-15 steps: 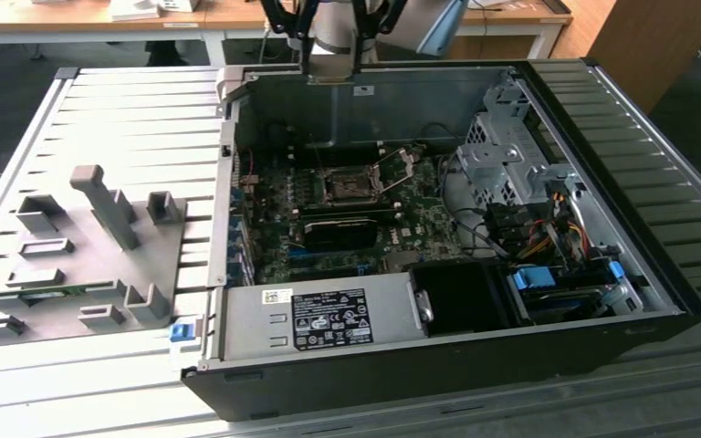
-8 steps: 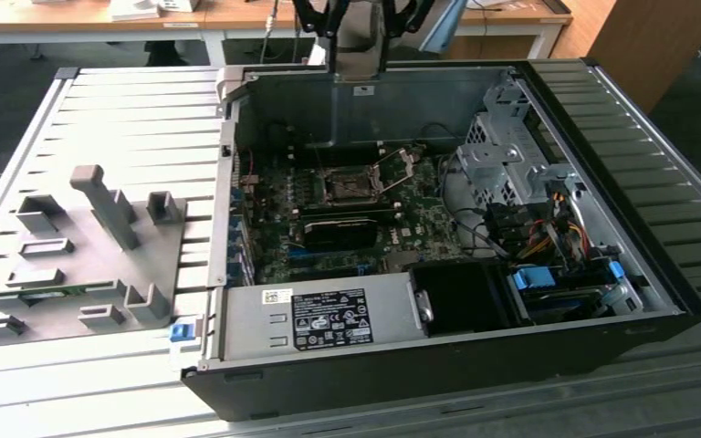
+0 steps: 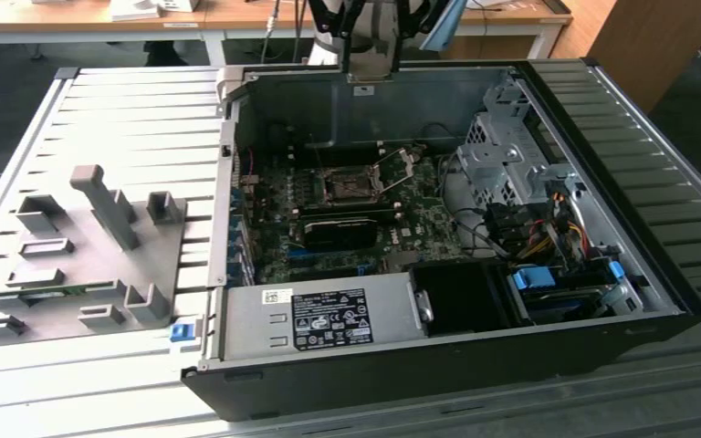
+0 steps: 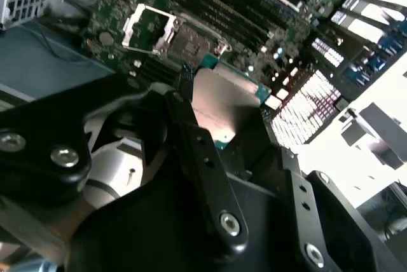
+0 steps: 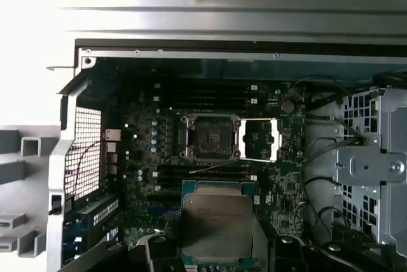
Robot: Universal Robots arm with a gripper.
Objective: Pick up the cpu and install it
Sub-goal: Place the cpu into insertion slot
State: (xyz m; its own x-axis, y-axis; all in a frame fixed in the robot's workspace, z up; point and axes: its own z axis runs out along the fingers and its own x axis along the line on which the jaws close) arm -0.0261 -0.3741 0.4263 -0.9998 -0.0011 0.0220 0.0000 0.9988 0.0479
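The cpu [image 5: 216, 224], a flat square chip with a silvery top and green rim, hangs in the air between my fingers. My gripper [image 5: 216, 250] is shut on the cpu [image 4: 226, 103], one black finger [image 4: 191, 126] on each side of it. In the first wrist view the chip sits short of the dark square socket [image 5: 210, 137], whose metal frame [image 5: 261, 140] is swung open beside it. The socket [image 3: 350, 187] lies in the middle of the green motherboard inside the open computer case [image 3: 235, 182]. My arm's end [image 3: 369, 41] hangs above the case's far wall.
A grey tray [image 3: 95, 246] with upright holders lies at the exterior view's left of the case. Inside the case are a drive cage [image 3: 509, 155], bundled cables [image 3: 546, 228], a power supply [image 3: 314, 319] and a black block [image 3: 344, 233] near the socket. Memory slots [image 5: 203, 97] run beside the socket.
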